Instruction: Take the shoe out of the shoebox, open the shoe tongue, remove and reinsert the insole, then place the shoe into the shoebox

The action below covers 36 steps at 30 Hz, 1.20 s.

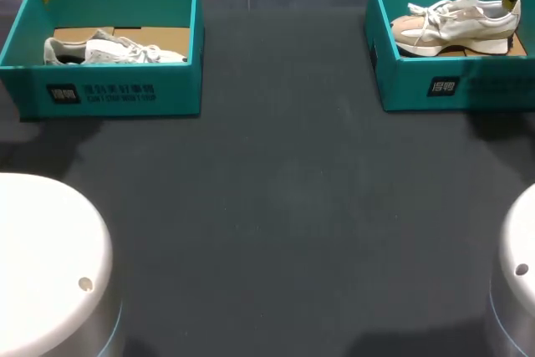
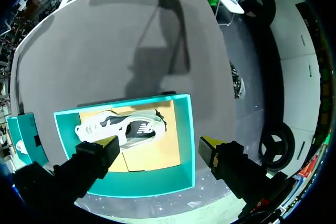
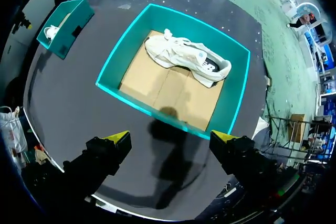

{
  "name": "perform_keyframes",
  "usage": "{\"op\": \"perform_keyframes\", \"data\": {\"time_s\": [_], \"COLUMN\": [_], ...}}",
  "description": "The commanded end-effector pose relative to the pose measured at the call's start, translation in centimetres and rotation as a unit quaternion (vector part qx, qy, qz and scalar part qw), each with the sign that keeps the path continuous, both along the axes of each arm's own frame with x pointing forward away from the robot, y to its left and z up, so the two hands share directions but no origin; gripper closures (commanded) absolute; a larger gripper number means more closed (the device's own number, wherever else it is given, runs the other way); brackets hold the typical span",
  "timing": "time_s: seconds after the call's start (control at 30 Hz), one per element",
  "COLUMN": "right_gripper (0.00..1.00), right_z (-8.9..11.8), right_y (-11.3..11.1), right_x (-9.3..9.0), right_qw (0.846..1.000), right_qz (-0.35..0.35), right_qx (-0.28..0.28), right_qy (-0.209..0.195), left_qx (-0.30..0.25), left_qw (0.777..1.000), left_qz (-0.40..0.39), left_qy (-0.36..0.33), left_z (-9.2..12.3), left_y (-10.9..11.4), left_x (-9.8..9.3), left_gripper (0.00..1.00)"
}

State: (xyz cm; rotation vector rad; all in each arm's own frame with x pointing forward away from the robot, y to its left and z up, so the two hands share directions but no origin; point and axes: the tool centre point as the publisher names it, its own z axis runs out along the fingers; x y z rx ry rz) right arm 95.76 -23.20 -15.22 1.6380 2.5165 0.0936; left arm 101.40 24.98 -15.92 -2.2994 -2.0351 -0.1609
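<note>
The left end effector hung above the left shoebox, its two yellow-tipped fingers spread wide apart and gripping nothing. One fingertip was over the box's cardboard floor and the other lay just outside the box's end wall, so that wall sat below the gap between them. The left shoe, white and grey with a dark patch on its side, lay on the cardboard inside this box, just ahead of the fingertip that was over the floor, apart from both fingers. The right end effector was likewise wide apart and empty, held over the dark desk. The right shoebox sat ahead of it, beyond its fingertips rather than between them, and an arm's shadow fell across the desk and the box's nearest wall. The right shoe, pale with white laces, rested on the cardboard in the part of that box farthest from the end effector, close to the far wall. In the head view each end effector showed only as a dark finger with a yellow tip at the far outer corner of its own teal box, and the two boxes stood well apart on the desk with bare dark surface between them.
</note>
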Motion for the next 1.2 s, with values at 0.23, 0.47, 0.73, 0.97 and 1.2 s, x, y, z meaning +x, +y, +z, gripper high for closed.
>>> {"op": "perform_keyframes", "data": {"time_s": [0.23,0.47,0.73,0.97,1.2], "right_gripper": [0.00,0.00,0.00,0.00,0.00], "right_z": [-0.7,-0.7,-2.1,-5.6,-5.6], "right_y": [-0.5,-0.5,-1.6,-2.6,-2.6], "right_x": [7.9,7.9,9.8,13.5,13.5], "right_qw": [0.991,0.991,0.982,0.972,0.972], "right_qz": [-0.123,-0.123,-0.180,-0.227,-0.227], "right_qx": [-0.045,-0.045,-0.055,-0.061,-0.061], "right_qy": [0.012,0.012,0.010,-0.028,-0.028], "left_qx": [0.000,0.000,0.000,0.000,0.000], "left_qw": [1.000,1.000,1.000,1.000,1.000], "left_qz": [-0.001,-0.001,-0.001,-0.001,-0.001], "left_qy": [-0.001,-0.001,-0.001,-0.001,-0.001], "left_z": [0.0,0.0,0.0,0.0,0.0], "left_y": [0.1,0.1,0.1,0.1,0.1], "left_x": [-0.1,-0.1,-0.1,-0.1,-0.1], "left_gripper": [0.00,0.00,0.00,0.00,0.00]}}
